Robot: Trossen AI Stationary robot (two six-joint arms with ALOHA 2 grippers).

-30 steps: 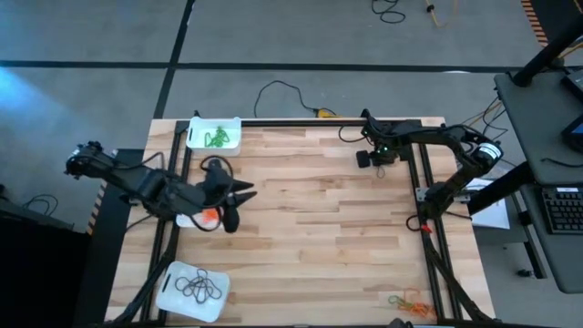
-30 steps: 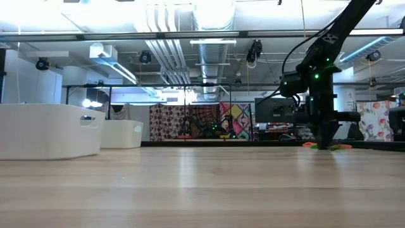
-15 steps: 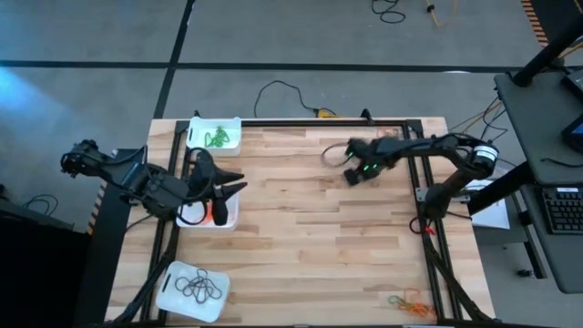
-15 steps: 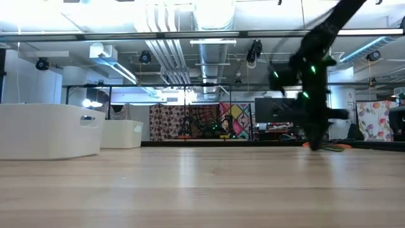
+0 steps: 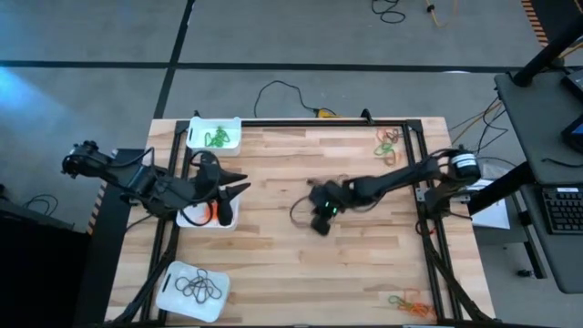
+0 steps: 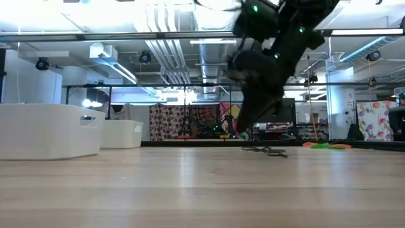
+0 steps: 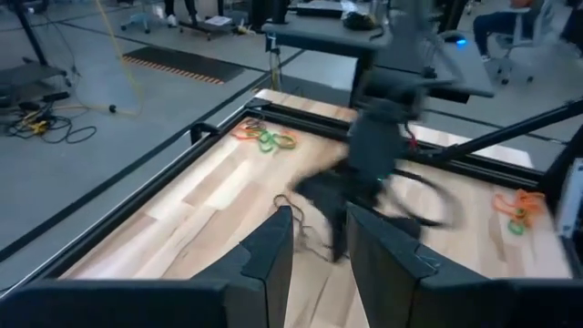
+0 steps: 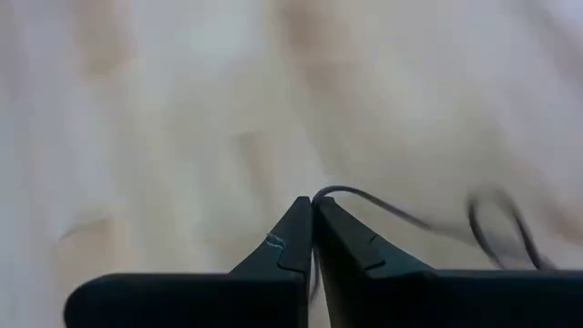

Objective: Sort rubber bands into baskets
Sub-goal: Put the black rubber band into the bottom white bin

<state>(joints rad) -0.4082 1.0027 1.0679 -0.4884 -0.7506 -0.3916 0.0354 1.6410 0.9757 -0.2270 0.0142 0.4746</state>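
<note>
From above, my right end effector [image 5: 318, 219] reaches to the middle of the desk [image 5: 301, 264], its fingers closed on a thin dark loop — a black rubber band [image 5: 301, 211], as far as I can tell. My left end effector [image 5: 239, 183] hovers at the middle basket [image 5: 223, 220], whose orange contents it partly hides; its fingers stand a little apart with nothing between them. Green bands [image 5: 217, 138] lie in the far basket [image 5: 196, 141], black ones [image 5: 198, 289] in the near basket [image 5: 173, 299]. Loose bands [image 5: 388, 140] sit at the far right corner, and more [image 5: 410, 303] at the near right.

At desk height, my right arm is smeared. My left wrist view shows it too, blurred. From my right wrist, the closed tips pinch a dark strand [image 8: 364, 200].
</note>
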